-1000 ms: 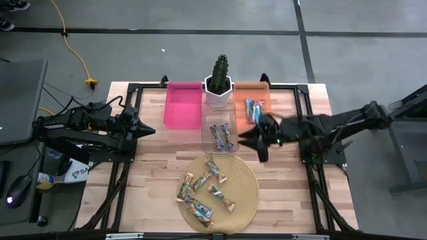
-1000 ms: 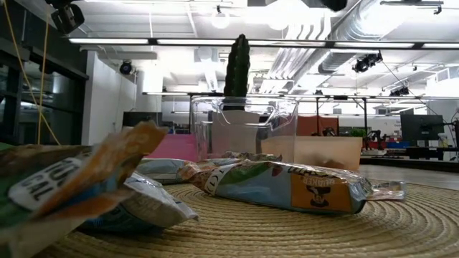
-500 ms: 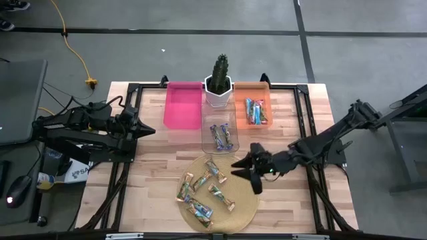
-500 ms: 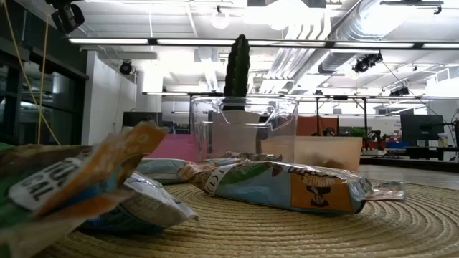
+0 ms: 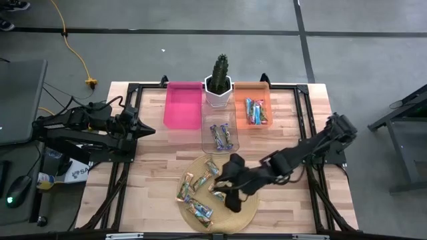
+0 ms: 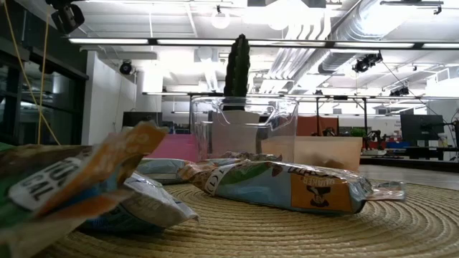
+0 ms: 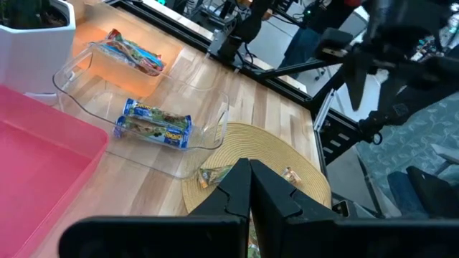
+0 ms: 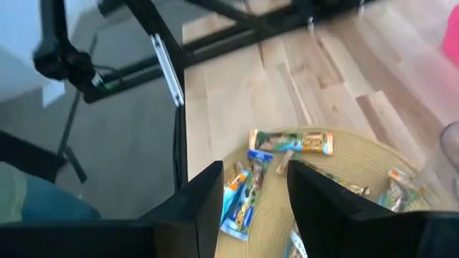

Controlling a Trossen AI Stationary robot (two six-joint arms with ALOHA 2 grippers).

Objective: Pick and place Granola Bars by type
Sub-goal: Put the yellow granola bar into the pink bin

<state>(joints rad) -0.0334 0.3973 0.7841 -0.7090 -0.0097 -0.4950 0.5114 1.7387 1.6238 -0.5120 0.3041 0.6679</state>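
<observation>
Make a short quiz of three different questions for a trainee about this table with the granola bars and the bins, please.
1. True or false: the pink rectangular plastic bin holds bars.
2. Which container holds red-and-blue wrapped bars? A) clear plastic bin B) orange plastic bin C) round woven straw mat
3. Fill in: the right gripper hovers open above the ____.

Key: 1 false; 2 B; 3 mat.

Small granola bars [image 5: 200,188] in shiny crinkled wrappers lie scattered flat on a round woven mat [image 5: 248,175]. Two blue-wrapped bars [image 5: 221,136] rest in a clear bin [image 5: 205,128]; several blue-and-red bars [image 5: 255,111] lie in an orange bin [image 5: 251,87].
</observation>
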